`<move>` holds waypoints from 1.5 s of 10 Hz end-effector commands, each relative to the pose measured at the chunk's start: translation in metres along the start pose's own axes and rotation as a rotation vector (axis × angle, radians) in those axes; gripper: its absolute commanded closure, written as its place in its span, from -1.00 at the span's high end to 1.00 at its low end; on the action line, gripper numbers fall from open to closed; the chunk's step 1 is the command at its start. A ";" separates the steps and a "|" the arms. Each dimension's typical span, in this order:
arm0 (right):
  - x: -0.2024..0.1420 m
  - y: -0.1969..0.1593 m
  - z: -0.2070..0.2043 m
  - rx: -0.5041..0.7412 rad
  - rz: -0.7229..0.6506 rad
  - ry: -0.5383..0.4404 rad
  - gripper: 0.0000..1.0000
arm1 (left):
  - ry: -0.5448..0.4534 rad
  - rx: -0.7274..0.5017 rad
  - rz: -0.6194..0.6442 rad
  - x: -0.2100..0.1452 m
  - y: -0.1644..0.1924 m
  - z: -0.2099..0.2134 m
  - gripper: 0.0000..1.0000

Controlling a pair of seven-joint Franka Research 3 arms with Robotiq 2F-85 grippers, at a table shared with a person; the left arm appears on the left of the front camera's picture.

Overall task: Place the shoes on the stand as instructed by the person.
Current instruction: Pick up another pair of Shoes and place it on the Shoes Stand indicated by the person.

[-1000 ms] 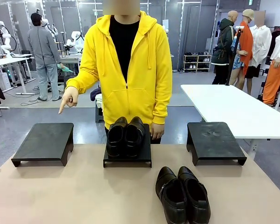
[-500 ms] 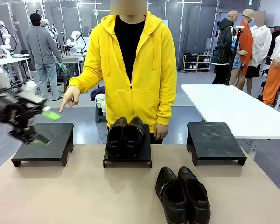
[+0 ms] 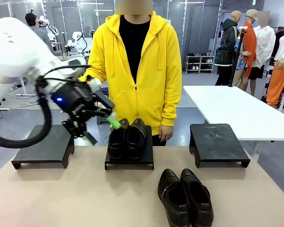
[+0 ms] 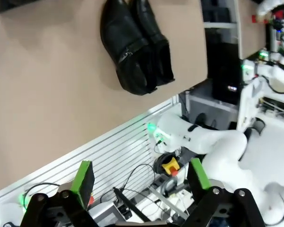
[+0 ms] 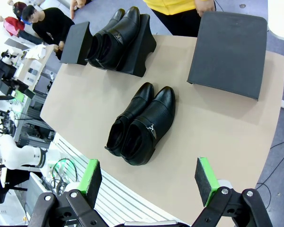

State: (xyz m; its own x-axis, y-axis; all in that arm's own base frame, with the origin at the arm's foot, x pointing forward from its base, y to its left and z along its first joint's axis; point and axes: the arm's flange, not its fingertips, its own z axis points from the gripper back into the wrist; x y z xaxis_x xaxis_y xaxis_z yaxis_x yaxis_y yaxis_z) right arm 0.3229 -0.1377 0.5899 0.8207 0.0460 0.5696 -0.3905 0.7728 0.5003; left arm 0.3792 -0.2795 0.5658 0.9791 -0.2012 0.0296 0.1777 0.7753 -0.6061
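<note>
Tan table (image 3: 75, 198), busy workshop behind. Loose shoes (image 3: 185, 196) sit by the near edge, right of centre; second pair (image 3: 128, 137) tops the middle stand (image 3: 128, 163). My left gripper (image 3: 102, 130) and right gripper (image 5: 147, 178) gape, empty. Glossy leather, likely stiff, slick, some weight; I'd pinch the heel collars.

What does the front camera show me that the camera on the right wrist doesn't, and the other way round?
Front view: the left end effector, open, in the air left of the middle stand, and most of the person's yellow hoodie. Right wrist view: the right end effector, open, looking down from above. Both: one pair of shoes on the middle stand, the other pair on the table, and the bare right stand.
</note>
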 end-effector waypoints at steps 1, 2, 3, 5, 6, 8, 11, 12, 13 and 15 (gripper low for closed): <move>0.000 -0.001 0.001 0.012 0.016 -0.010 1.00 | -0.014 0.148 0.043 0.024 -0.038 -0.030 1.00; 0.000 -0.001 0.001 0.012 0.016 -0.010 1.00 | -0.033 0.219 0.055 0.029 -0.059 -0.052 1.00; 0.000 -0.001 0.001 0.012 0.016 -0.010 1.00 | -0.059 0.288 0.050 0.031 -0.077 -0.074 1.00; 0.000 -0.001 0.001 0.012 0.016 -0.010 1.00 | -0.107 0.395 0.046 0.036 -0.104 -0.114 1.00; 0.000 -0.001 0.001 0.012 0.016 -0.010 1.00 | -0.147 0.437 0.048 0.037 -0.111 -0.128 1.00; 0.000 -0.001 0.001 0.012 0.016 -0.010 1.00 | -0.169 0.471 0.031 0.032 -0.113 -0.141 1.00; 0.000 -0.001 0.001 0.012 0.016 -0.010 1.00 | -0.147 0.457 0.020 0.026 -0.104 -0.139 1.00; 0.000 -0.001 0.001 0.012 0.016 -0.010 1.00 | -0.147 0.457 0.020 0.026 -0.104 -0.139 1.00; 0.000 -0.001 0.001 0.012 0.016 -0.010 1.00 | -0.147 0.457 0.020 0.026 -0.104 -0.139 1.00; 0.000 -0.001 0.001 0.012 0.016 -0.010 1.00 | -0.147 0.457 0.020 0.026 -0.104 -0.139 1.00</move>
State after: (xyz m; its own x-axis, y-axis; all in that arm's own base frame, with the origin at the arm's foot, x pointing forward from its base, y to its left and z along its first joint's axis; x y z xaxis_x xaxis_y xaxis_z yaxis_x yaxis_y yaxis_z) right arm 0.3228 -0.1378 0.5899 0.8206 0.0457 0.5696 -0.3904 0.7727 0.5005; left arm 0.3753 -0.4506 0.5190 0.9787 -0.1204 0.1660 0.1529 0.9680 -0.1990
